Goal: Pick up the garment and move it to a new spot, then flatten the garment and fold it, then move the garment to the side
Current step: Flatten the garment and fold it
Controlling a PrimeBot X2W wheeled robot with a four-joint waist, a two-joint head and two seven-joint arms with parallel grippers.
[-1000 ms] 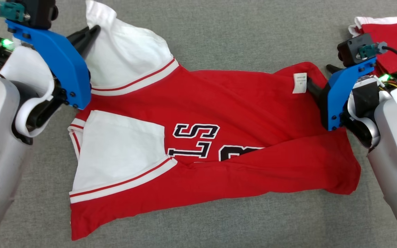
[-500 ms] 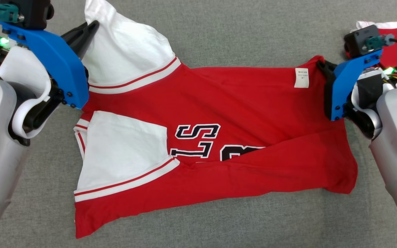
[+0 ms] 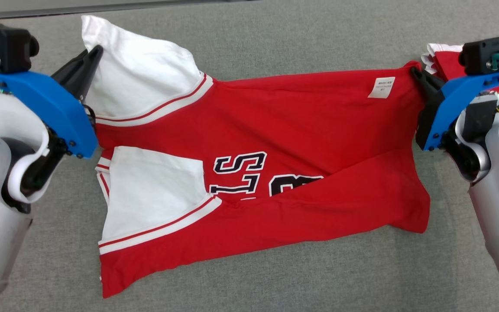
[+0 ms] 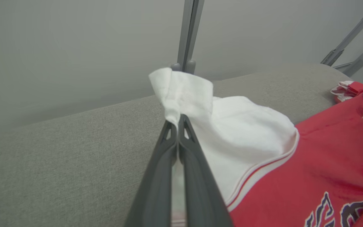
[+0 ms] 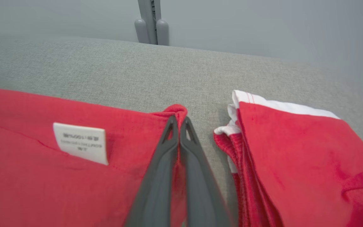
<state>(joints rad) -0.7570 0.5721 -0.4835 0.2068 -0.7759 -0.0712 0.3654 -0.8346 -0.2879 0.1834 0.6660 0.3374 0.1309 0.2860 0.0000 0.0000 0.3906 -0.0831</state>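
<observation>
**While both claws pinch, far edge of garment is up: slip and snag risks**

While the garment lies across the middle of the grey surface in the head view, its far edge is raised and drawn taut left to right. Near half rests flat, w/ a diagonal crease partly covering the lettering. The left gripper, far left, is pressed together on the white sleeve. The right gripper, far right, pinches the red hem corner beside the label. A folded pile sits just beyond it.

Left wrist view: fingers closed flat, sleeve cloth bunched between the tips and standing above them. The bite is on a small fold only.

Right wrist view: fingers closed on a small lip of red hem. The folded pile is just right of the tips, w/ a narrow strip of grey between.

Risks, in my judgement:
1. Thin bite at both ends. More sideways tension or a quick lift could pull cloth free, esp. at the hem corner, dropping one end.
2. Uneven pull, sleeve vs hem, may skew the body and spoil flattening.
3. A move right or far by the right gripper could catch the folded pile.
4. The near sleeve, lying over the body, may end up tucked under if laid down as is.
</observation>
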